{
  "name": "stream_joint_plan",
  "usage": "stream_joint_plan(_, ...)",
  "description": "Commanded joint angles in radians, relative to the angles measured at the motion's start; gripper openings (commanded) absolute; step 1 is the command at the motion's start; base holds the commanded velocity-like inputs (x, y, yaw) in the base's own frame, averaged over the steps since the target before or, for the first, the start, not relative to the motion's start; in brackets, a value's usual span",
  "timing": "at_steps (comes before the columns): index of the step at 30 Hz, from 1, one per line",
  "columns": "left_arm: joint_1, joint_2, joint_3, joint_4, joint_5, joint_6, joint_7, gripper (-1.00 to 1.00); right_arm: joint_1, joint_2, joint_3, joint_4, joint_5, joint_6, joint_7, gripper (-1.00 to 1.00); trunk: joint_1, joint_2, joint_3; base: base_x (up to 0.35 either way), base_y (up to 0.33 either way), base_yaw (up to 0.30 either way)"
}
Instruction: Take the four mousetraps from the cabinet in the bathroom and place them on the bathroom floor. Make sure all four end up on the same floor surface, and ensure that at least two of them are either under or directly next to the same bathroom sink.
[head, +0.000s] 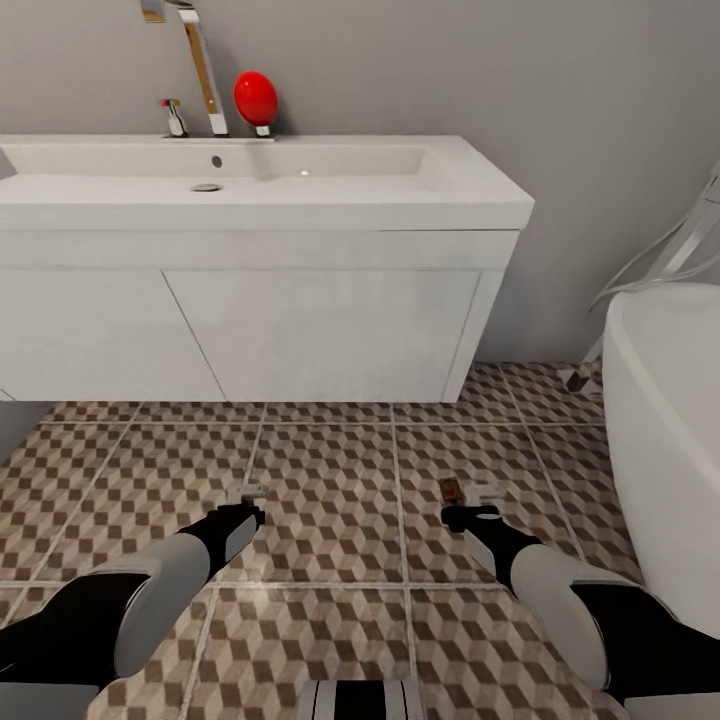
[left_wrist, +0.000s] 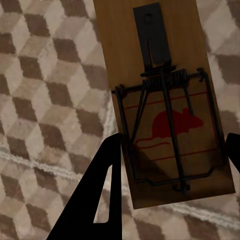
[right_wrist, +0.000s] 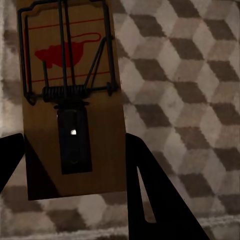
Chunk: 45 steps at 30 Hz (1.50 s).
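Cube-patterned bathroom floor (head: 330, 470) lay before the sink (head: 250, 180); I held my left hand (head: 250, 497) and right hand (head: 470, 497) low, each pinching a mousetrap (left_wrist: 165, 105), the other mousetrap (right_wrist: 70, 100), ready for placing nearby.

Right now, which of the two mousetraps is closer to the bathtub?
The mousetrap between the right gripper's jaws, on the side of the white bathtub. The other mousetrap, in the left gripper, is before the vanity.

The head camera is looking down at the bathroom floor (head: 330, 480) before the bathroom sink (head: 470, 190); both wrist cameras are hovering close over that same tiling.
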Motion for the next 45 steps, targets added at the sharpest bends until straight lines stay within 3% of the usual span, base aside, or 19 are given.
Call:
stream_joint_plan(1, 0.0, 0.0, 0.001, -0.002, 0.002, 0.004, 0.007, -1.0, 0.0, 0.001, -0.003, 0.0, 0.004, 0.002, -0.008, -1.0, 0.0, 0.0, 0.0, 0.0, 0.0, 0.109)
stream_joint_plan(15, 0.0, 0.0, 0.001, -0.012, 0.004, 0.003, 0.008, -1.0, 0.0, 0.003, -0.003, -0.001, 0.004, 0.001, -0.008, -1.0, 0.0, 0.0, 0.001, 0.023, 0.0, 0.089)
stream_joint_plan(36, 0.0, 0.001, 0.002, -0.014, 0.005, 0.003, 0.008, -1.0, 0.0, 0.003, -0.003, 0.0, 0.004, 0.001, -0.008, -1.0, 0.0, 0.0, 0.001, 0.297, 0.0, 0.001)
stream_joint_plan(45, 0.0, 0.001, 0.002, -0.014, 0.008, 0.003, 0.008, -1.0, 0.0, 0.003, -0.003, 0.001, 0.004, 0.001, -0.008, -1.0, 0.0, 0.0, 0.001, 0.078, 0.002, 0.0)
